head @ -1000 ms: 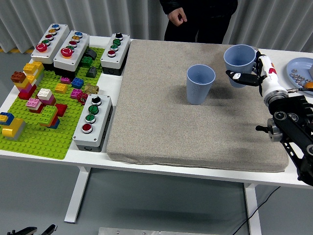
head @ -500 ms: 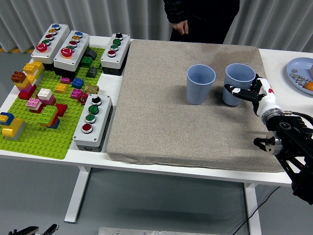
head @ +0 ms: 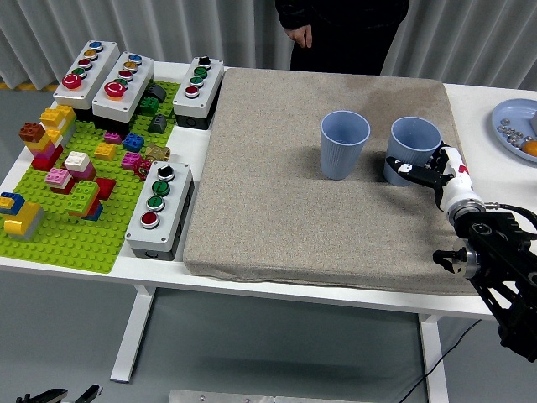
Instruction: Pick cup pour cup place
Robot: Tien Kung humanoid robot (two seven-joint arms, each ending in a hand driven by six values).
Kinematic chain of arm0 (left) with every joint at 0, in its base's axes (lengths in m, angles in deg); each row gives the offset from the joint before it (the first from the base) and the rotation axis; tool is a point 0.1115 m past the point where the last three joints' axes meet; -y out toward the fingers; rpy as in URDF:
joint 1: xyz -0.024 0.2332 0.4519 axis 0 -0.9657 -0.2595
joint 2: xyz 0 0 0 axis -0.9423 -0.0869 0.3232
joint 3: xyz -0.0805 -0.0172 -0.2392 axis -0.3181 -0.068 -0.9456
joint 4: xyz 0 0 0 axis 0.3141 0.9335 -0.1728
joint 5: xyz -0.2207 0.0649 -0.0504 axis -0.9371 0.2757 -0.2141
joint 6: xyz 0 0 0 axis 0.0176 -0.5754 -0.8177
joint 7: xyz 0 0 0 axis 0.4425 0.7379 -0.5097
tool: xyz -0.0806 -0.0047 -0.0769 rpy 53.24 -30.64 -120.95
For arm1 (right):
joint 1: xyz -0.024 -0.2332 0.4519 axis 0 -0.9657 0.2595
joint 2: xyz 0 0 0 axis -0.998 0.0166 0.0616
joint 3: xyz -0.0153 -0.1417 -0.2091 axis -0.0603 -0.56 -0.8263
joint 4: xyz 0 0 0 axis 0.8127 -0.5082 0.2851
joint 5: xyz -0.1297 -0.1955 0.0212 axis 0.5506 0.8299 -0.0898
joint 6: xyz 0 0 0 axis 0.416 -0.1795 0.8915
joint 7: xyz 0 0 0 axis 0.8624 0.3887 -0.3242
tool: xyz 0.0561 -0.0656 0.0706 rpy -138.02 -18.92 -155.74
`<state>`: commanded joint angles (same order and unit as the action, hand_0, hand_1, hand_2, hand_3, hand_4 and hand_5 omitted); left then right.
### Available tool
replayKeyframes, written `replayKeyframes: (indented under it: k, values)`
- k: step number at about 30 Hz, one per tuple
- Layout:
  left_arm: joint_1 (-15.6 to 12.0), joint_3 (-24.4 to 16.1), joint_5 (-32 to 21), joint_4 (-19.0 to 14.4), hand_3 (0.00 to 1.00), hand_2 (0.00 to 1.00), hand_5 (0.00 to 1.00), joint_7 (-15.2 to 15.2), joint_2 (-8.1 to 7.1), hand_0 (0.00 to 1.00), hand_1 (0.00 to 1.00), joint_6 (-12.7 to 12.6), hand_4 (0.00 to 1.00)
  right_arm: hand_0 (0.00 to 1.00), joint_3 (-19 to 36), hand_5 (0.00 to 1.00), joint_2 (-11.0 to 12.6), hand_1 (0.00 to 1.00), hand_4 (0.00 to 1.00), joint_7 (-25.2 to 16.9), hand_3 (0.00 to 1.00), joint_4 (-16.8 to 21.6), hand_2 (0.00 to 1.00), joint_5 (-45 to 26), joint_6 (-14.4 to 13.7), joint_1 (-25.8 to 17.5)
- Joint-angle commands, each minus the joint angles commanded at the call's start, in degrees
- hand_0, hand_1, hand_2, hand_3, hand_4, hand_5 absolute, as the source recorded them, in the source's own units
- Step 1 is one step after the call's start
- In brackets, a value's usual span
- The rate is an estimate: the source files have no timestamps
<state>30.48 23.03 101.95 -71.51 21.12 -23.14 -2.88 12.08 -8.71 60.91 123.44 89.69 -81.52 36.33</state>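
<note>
White surface (head: 231,281) against grey curtains, most of it covered by a beige mat (head: 277,201); you have only the head view. Your right hand (head: 436,172) comes in from the lower right, and its fingers (head: 409,166) are wrapped around the right blue cup (head: 412,149), which leans to the right, on or just over the mat at its right side. The left blue cup (head: 344,144) stands upright just beside it, apart, nearer the mat's centre. Your left hand shows only its fingertips, at the bottom left edge. Judgement: the held cup looks set down or close to it, so the place step appears to be in hand; whether it carries any contents cannot be told. Risks from here: if you open the fingers unevenly or pull back with one still hooked on the wall, the light cup may tip or drag toward its neighbour; the soft mat gives a poor footing and could let it rock. Around: a blue plate (head: 508,126) with small items at the far right edge, button boxes (head: 159,206) and a green brick baseplate (head: 59,227) on the left, well apart. A person (head: 340,25) stands at the far side, one hand hanging, touching nothing. Nothing blocks a straight retreat to the right.
</note>
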Motion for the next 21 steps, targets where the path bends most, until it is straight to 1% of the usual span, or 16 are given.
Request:
replayKeyframes:
  k: [2,3,8,9,14,15,21]
  values:
    - [-0.1,0.0,0.1,0.0,0.715,0.827,0.985,0.0,-0.01,0.763,0.784,0.0,0.507,0.858,0.1,0.002,0.1,0.729,0.566,0.0,0.701,0.4,0.604,-0.1,0.3,0.0]
    - [-0.2,0.0,0.1,0.0,0.715,0.827,0.984,0.0,-0.01,0.764,0.784,0.0,0.506,0.864,0.1,0.002,0.1,0.737,0.567,0.0,0.738,0.5,0.656,-0.1,0.3,0.0]
    - [-0.4,-0.2,0.3,0.0,0.715,0.827,0.984,-0.1,-0.05,0.764,0.784,0.0,0.506,0.864,0.2,0.002,0.2,0.737,0.567,0.3,0.738,1.0,0.656,0.1,0.8,0.1]
    - [-0.4,-0.2,0.3,0.0,0.715,0.827,0.984,-0.1,-0.07,0.763,0.784,0.0,0.507,0.875,0.3,0.002,0.3,0.767,0.589,0.5,0.78,1.1,0.742,0.2,1.1,0.2]
    - [-0.3,0.0,0.2,0.0,0.715,0.827,0.984,-0.1,-0.09,0.763,0.784,0.0,0.507,0.875,0.6,0.002,0.4,0.767,0.589,0.8,0.78,1.0,0.742,0.4,1.3,0.4]
    - [-0.3,0.0,0.1,0.0,0.714,0.827,0.985,-0.1,-0.09,0.763,0.784,0.0,0.506,0.895,0.6,0.002,0.4,0.785,0.614,0.9,0.813,1.0,0.782,0.5,1.3,0.4]
    - [-0.3,0.1,0.1,0.0,0.714,0.828,0.986,-0.1,-0.07,0.763,0.784,0.0,0.506,0.896,0.5,0.002,0.4,0.787,0.615,1.5,0.818,1.0,0.785,1.4,1.5,0.3]
